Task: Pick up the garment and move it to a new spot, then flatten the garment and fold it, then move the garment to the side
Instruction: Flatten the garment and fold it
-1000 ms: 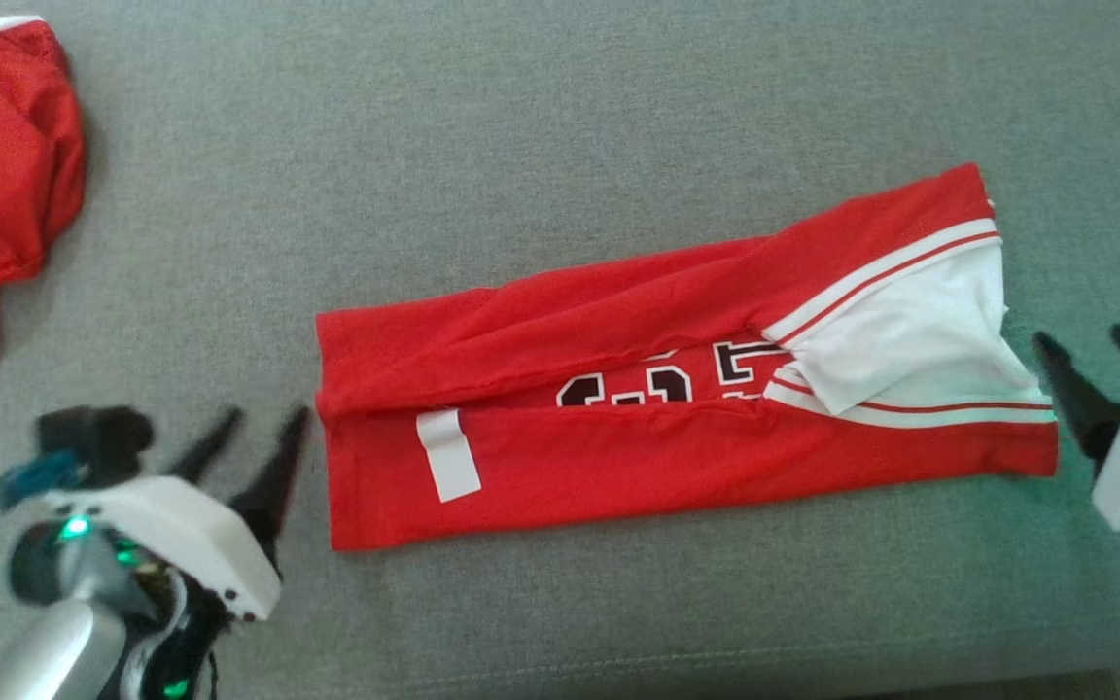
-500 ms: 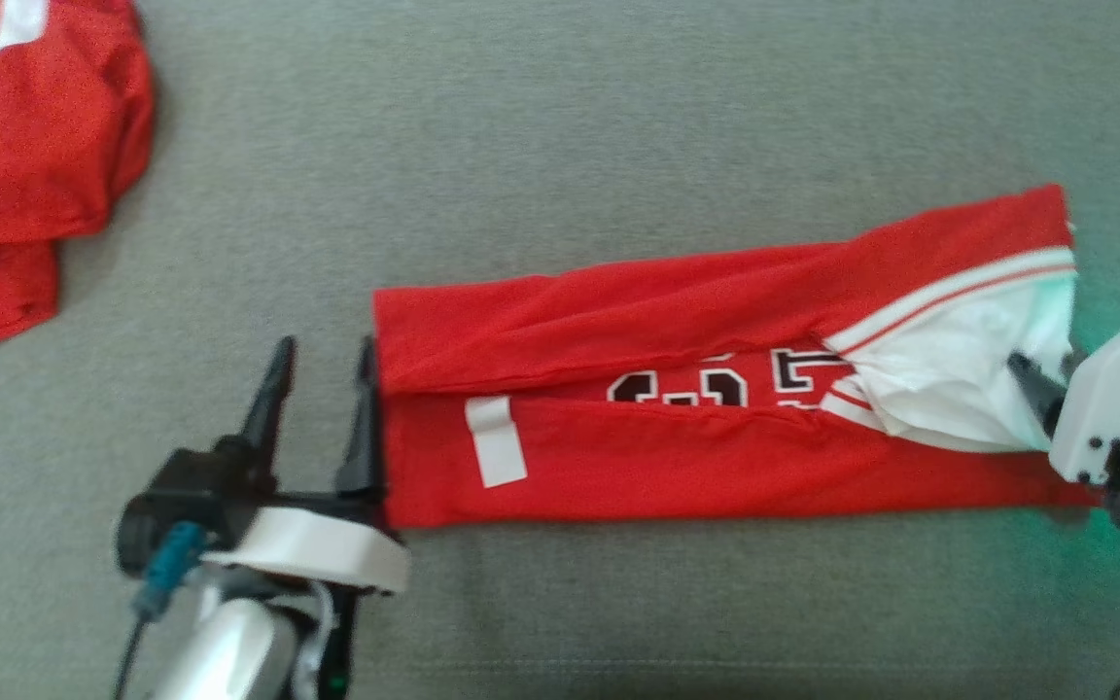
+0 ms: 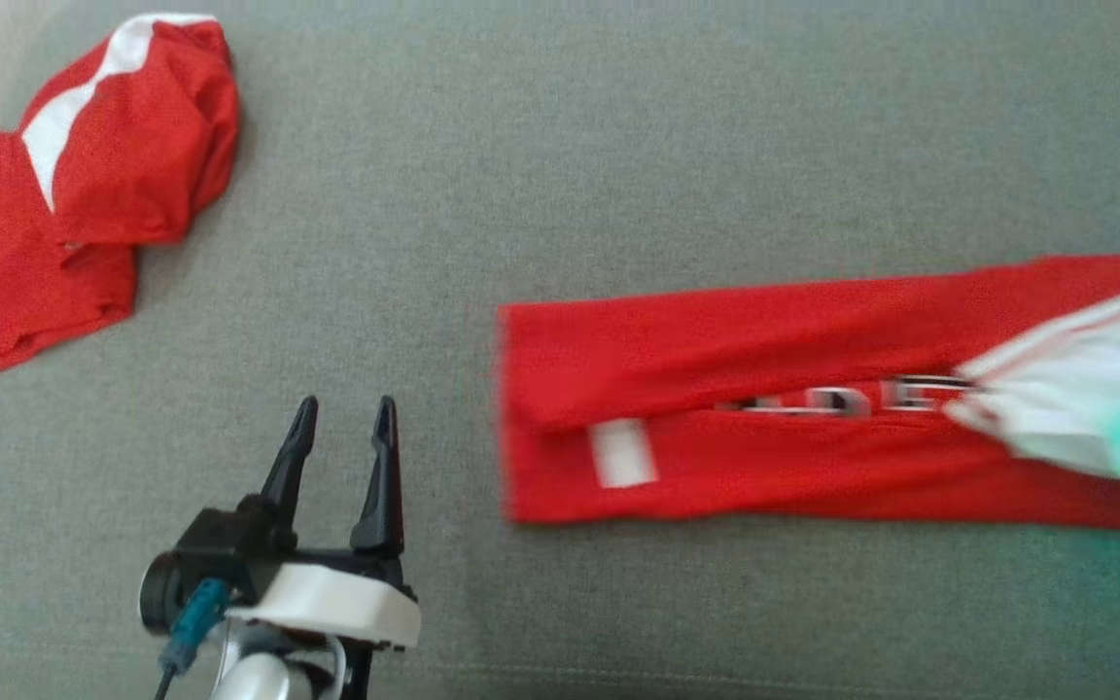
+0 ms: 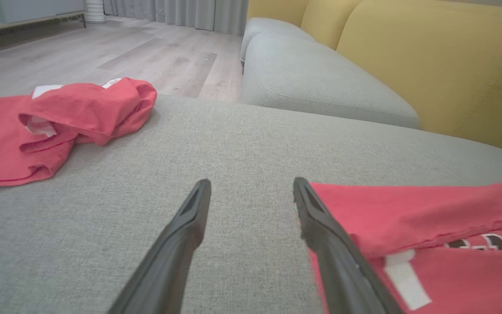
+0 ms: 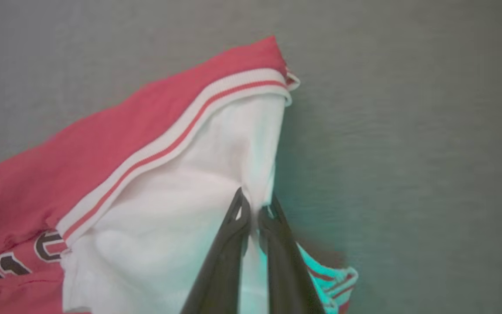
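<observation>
Red mesh is lying as a long folded strip on the grey cushion (image 3: 570,146): the garment (image 3: 764,389) is reaching from its hem (image 3: 511,418) to its white sleeve (image 5: 190,196). The right gripper (image 5: 256,196) is pinching the sleeve between fingers that are almost meeting, seemingly catching only its edge, though the head view is blurring there. The left gripper (image 3: 345,403) is standing wide and empty near the hem. To halve the strip cleanly, it should be staying clear as the right gripper alone is carrying the white end over onto the hem, so the ends are meeting rather than sagging or unrolling.
</observation>
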`<state>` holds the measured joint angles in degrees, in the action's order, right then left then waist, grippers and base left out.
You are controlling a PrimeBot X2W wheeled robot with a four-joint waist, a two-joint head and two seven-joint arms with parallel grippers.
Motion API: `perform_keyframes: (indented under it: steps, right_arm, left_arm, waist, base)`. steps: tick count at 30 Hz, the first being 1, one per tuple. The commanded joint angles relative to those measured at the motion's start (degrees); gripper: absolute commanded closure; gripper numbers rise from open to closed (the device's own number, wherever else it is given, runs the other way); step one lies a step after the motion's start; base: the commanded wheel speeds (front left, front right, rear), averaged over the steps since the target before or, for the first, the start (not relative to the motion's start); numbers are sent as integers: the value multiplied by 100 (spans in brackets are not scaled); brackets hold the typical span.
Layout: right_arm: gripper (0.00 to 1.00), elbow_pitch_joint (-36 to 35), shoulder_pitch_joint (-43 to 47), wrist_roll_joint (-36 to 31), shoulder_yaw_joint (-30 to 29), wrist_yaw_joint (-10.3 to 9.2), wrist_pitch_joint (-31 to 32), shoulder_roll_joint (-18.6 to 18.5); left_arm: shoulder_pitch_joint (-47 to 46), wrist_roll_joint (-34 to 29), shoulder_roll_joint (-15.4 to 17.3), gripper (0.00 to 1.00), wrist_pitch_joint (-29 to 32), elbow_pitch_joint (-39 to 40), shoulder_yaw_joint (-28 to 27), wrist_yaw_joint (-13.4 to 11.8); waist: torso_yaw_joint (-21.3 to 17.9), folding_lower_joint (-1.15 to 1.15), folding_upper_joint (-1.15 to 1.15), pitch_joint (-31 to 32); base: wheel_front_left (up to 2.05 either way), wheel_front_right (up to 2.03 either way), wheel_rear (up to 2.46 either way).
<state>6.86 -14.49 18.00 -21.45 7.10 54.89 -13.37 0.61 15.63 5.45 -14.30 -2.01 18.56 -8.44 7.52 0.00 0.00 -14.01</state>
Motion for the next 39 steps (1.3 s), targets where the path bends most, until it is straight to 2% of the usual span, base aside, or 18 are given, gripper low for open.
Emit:
perform_keyframes:
  steps: [1,6,8,10,14,15,17,21,24,28,33,39]
  right_arm:
    - [100,-201,-134,-85,-257,39,-42,-391]
    - [100,-285,-240,-317,-1124,39,107,-821]
    - [100,-469,-310,-219,-1175,39,160,-801]
    - [100,-691,-394,50,-1127,39,287,-613]
    - [100,-1133,-301,396,-726,39,523,-395]
    - [100,-1452,-163,548,-293,39,661,-210]
    - [100,-1699,-13,603,217,39,742,88]
    - [100,-1812,256,565,1136,39,626,707]
    - [100,-1553,417,539,1663,39,229,929]
    - [100,-944,425,414,2106,39,-492,1036]
    - [100,-56,199,767,2524,39,-1350,1046]
    - [100,764,-188,1163,2914,39,-2008,1047]
  left_arm:
    - [0,-84,-45,0,-69,126,-267,57]
    - [144,-201,-170,0,-69,-41,-365,272]
    - [194,-259,-199,0,-69,-105,-371,339]
    - [249,-308,-219,0,-69,-160,-393,372]
    - [382,-324,-241,0,-70,-171,-451,361]
    - [437,-344,-249,0,-70,-171,-453,352]
    - [445,-356,-253,0,-70,-169,-439,354]
    - [415,-309,-256,0,-70,-169,-371,327]
    - [377,-291,-256,0,-70,-179,-345,311]
    - [356,-283,-257,0,-70,-204,-334,283]
    - [320,-204,-257,0,-70,-255,-312,225]
    - [285,-102,-257,0,-70,-311,-168,143]
  waist:
    - [4,0,0,113]
    - [64,0,0,255]
    - [84,0,0,330]
    - [97,0,0,444]
    - [94,0,0,640]
    - [87,0,0,690]
    - [86,0,0,714]
    - [100,0,0,731]
    - [134,0,0,731]
    - [133,0,0,715]
    - [107,0,0,711]
    - [103,0,0,731]
  base:
    - [0,0,0]
    - [0,0,0]
    - [0,0,0]
    - [0,0,0]
    - [0,0,0]
    - [0,0,0]
    - [0,0,0]
    - [0,0,0]
    - [0,0,0]
    - [0,0,0]
    - [0,0,0]
    - [0,0,0]
